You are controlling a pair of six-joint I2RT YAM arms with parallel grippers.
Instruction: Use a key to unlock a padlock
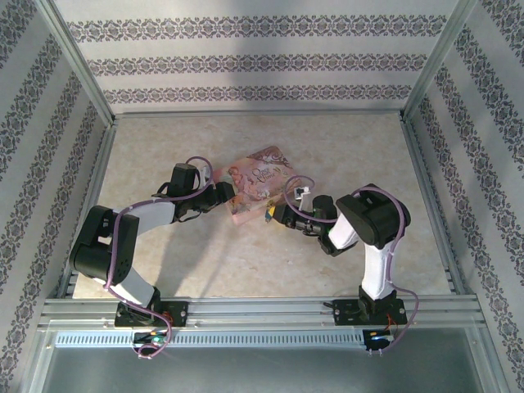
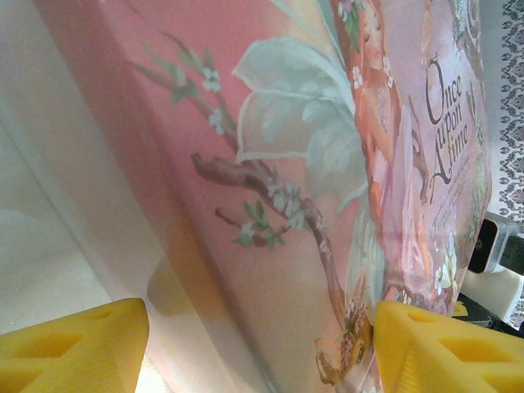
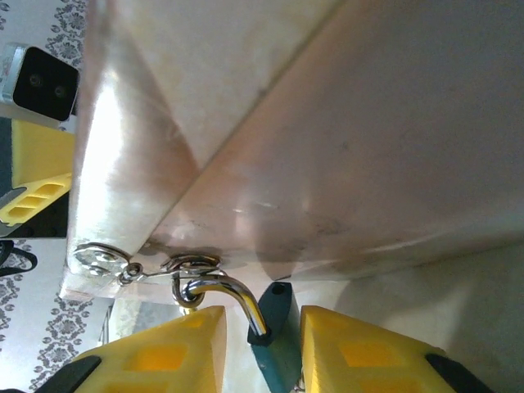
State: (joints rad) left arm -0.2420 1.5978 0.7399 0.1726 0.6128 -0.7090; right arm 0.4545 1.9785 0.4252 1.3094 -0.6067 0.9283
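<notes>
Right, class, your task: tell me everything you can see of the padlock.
The padlock is small, with a teal-blue body and a shiny, curved, silvery shackle. A small dark hole shows in the body's top. The shackle hooks through a metal ring at the edge of the pink box. The body sits between the yellow fingers of the right hand; whether they clamp it is unclear. Its lower end is cropped.

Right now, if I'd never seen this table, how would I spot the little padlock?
Find the flat pink storybook box in the middle of the table. At its near right edge, where the right gripper reaches in, sits the padlock. It is the tiny piece with a teal-blue body and a curved silver shackle hooked through a ring, between yellow fingers.
</notes>
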